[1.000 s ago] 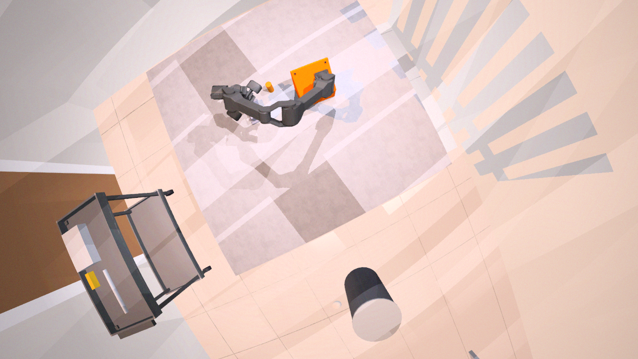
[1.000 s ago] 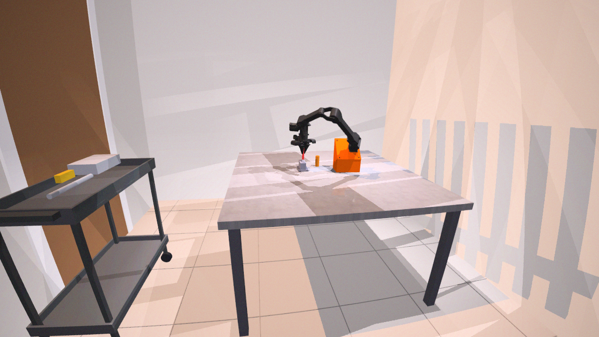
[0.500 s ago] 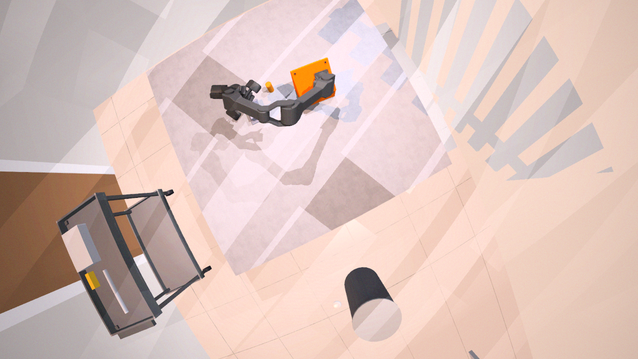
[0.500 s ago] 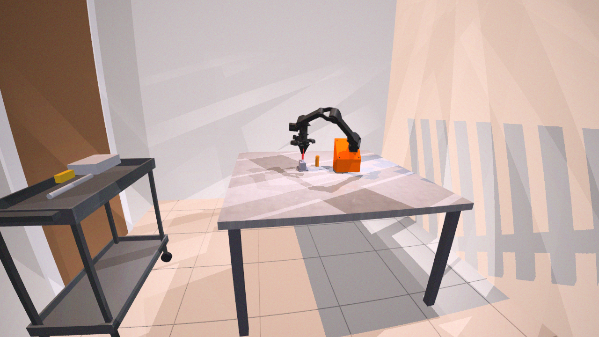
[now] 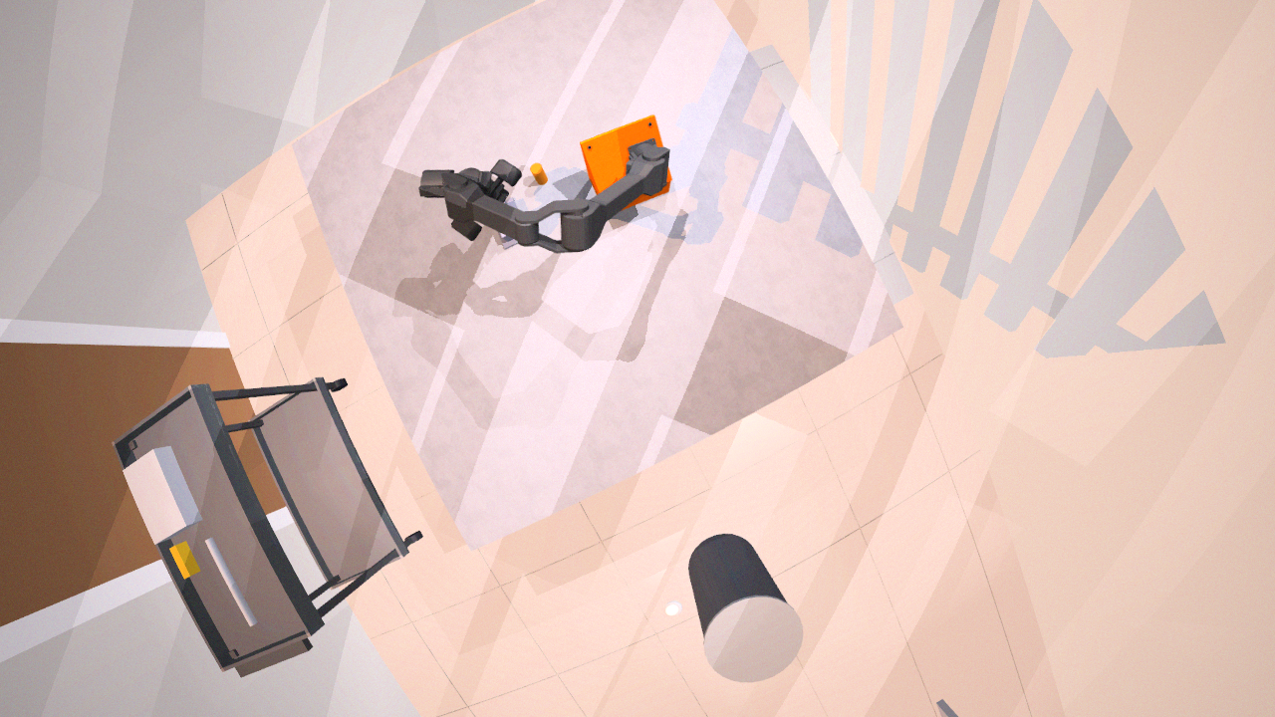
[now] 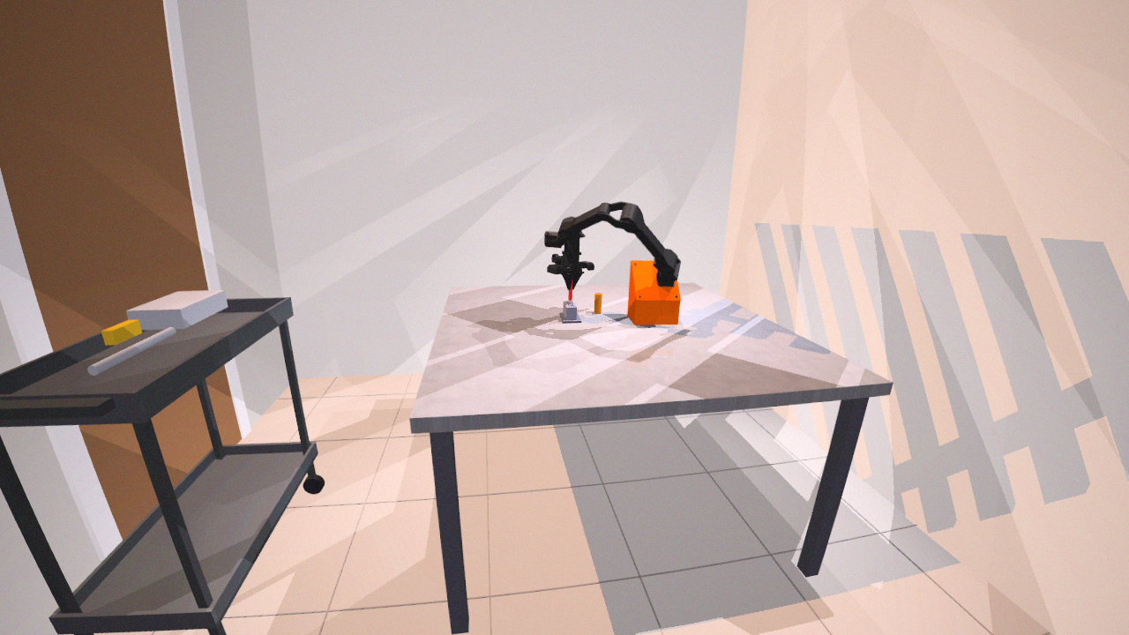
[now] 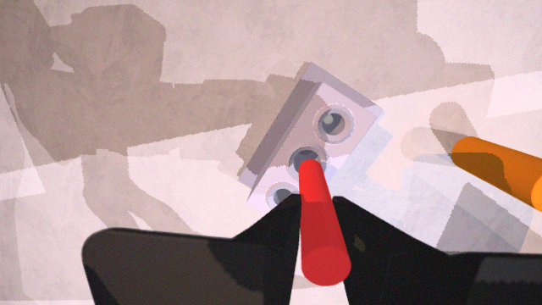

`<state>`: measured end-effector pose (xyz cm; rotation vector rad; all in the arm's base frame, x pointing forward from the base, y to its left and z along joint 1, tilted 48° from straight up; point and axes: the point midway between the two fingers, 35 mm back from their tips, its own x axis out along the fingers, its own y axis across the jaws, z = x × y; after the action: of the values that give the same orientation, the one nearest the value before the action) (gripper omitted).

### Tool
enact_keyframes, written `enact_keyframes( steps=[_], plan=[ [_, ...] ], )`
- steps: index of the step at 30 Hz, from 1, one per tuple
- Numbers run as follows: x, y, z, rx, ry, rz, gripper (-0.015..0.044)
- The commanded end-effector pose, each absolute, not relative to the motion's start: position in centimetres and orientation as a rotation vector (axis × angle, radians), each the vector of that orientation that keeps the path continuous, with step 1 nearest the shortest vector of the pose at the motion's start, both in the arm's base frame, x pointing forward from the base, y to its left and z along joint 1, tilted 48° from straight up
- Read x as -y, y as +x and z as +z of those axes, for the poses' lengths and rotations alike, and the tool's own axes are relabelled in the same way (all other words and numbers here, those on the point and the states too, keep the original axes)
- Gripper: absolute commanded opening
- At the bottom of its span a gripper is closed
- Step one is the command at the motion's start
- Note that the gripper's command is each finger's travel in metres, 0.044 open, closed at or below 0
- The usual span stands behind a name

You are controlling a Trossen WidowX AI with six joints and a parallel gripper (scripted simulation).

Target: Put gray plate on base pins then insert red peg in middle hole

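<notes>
Your black gripper (image 7: 318, 203) is clamped tight on the slim red cylindrical peg (image 7: 315, 199), whose tip hangs over the middle hole of the gray three-hole plate (image 7: 311, 137) on the pale counter (image 6: 552, 370). The peg looks light, stiff and slick, so grip mid-shaft. An orange cylinder (image 7: 495, 167) stands nearby, clear of your path.

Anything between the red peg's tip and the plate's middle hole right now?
Nothing. In the wrist view the red peg, clamped in the gripper, points straight at the gray plate's middle hole; the orange peg stands off to one side.
</notes>
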<state>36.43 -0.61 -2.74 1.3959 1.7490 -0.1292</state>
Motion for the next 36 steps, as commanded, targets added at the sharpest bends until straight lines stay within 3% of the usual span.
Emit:
enact_keyframes(
  steps=[1, 36],
  plan=[
    [0.6, 36.4, -2.8, -1.751, 1.389, -0.126, 0.0],
    [-0.6, 36.6, -3.7, -1.742, 1.382, -0.12, 0.0]
  ],
)
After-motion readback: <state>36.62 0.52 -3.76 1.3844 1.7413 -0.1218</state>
